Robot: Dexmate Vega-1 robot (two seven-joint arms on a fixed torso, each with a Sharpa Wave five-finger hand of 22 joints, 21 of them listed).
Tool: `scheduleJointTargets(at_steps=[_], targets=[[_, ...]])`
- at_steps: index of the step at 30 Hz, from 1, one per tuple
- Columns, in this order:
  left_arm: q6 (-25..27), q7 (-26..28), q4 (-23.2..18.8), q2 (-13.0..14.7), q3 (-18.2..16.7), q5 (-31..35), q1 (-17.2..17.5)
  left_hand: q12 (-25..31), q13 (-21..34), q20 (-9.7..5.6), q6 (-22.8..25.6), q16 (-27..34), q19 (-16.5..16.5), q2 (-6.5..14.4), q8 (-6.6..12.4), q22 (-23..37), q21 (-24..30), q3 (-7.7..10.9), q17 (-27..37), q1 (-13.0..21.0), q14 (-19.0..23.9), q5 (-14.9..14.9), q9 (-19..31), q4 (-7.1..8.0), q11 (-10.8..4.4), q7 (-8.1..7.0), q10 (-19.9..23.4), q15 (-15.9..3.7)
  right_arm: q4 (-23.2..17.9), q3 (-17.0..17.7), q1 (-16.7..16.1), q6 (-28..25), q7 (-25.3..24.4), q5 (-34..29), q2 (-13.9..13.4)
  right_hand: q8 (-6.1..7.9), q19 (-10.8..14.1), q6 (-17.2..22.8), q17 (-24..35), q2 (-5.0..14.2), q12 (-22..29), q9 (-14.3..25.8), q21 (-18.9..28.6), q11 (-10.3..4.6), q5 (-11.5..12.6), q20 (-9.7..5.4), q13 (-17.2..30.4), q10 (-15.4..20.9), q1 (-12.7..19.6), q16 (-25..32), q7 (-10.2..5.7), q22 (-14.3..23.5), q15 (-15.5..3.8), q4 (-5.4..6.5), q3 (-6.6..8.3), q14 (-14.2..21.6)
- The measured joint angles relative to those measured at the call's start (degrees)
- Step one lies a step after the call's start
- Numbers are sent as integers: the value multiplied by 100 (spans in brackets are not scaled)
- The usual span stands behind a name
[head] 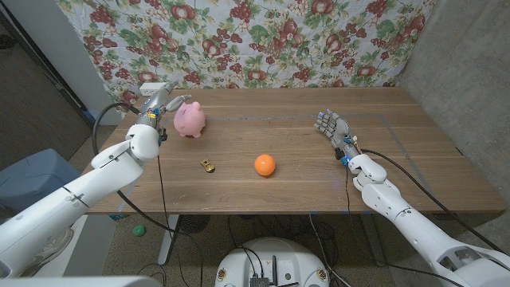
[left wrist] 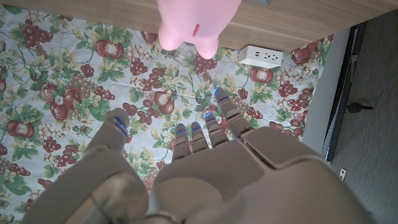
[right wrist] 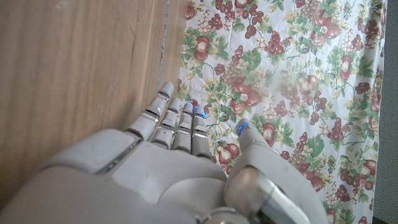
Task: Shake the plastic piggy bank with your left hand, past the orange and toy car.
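On the wooden table [head: 303,179], nearest the front edge and close to the middle, sits the orange [head: 265,165], with the small yellow toy car [head: 208,166] near it, toward the left edge. Neither touches anything else.

Toward the right edge, the right hand [head: 331,128] stands above the tabletop with its fingers [right wrist: 180,121] loosely apart and reaching toward the far edge, holding nothing. In the right wrist view the table's wood grain lies beside the hand and the fruit-print cloth [right wrist: 298,74] lies beyond the fingertips.

Farther back, near the far left corner, the pink plastic piggy bank [head: 190,120] stands on the table, its slot [left wrist: 196,30] visible in the left wrist view. The left hand [head: 159,102] is just beside the bank, on the side toward the left edge. Its fingers [left wrist: 217,115] are spread and empty, pointing past the bank toward the cloth. In the left wrist view a clear gap shows between the fingertips and the pink body, so hand and bank are apart.

Behind the far edge hangs the fruit-print cloth, and a white power strip [left wrist: 261,56] lies against it in the left wrist view.
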Motion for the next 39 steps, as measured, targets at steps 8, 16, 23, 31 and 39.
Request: scheduleJointTargets(at_steps=[8, 16, 23, 31, 39], targets=[[360, -26, -95, 30, 39, 66, -55, 0, 26, -71, -383, 0, -314, -377, 5, 0, -255, -173, 27, 12, -328, 0, 0, 44, 86, 182, -286, 48, -27, 5, -28, 14, -30, 0, -5, 0, 0, 11, 0, 0, 0, 0, -22, 0, 0, 0, 0, 0, 0, 0, 11, 0, 0, 0, 0, 0], [800, -134, -247, 31, 107, 56, -183, 0, 79, -229, -855, 0, -767, -704, 41, -1, -667, -453, 26, -123, -833, 0, 26, 108, 645, 844, -742, 344, -31, 5, -30, 19, -39, 0, -6, 0, 0, 11, 0, 0, 0, 0, -44, 11, 0, 1, 0, 11, -1, 0, 11, 0, 5, 0, 0, 5], [1296, -272, -361, 36, 154, -83, -316, -21, 105, -17, -1395, -21, -1099, -777, 18, -1, -964, -592, 26, -200, -1378, 0, 52, 134, 934, 1134, -1110, 644, -27, 5, -26, 19, -37, 0, -4, 0, 41, 10, 0, -16, 0, 0, -44, -21, 0, 41, 0, 43, -123, 0, 11, 0, 31, 0, 0, 31], [1685, -357, -433, 32, 209, -256, -449, -21, 105, 14, -1420, -21, -1191, -777, 18, 27, -1062, -639, 53, -245, -1398, 23, 52, 134, 976, 1159, -1111, 663, -9, 5, -14, 21, -34, 0, 2, 0, 40, 73, 0, -15, 0, 0, -85, -21, 0, 41, 0, 42, -122, 0, 10, 32, 31, 0, 0, 31], [1962, -443, -443, 32, 245, -491, -600, -21, 105, 44, -1420, -21, -1222, -777, 18, 27, -1084, -639, 53, -244, -1398, 23, 52, 134, 995, 1159, -1131, 663, 2, 5, -12, 24, -33, 0, 9, 0, 40, 73, 0, -15, 0, 0, -103, 11, 0, 41, 29, 73, -121, 0, 10, 32, 30, 0, 0, 30]])
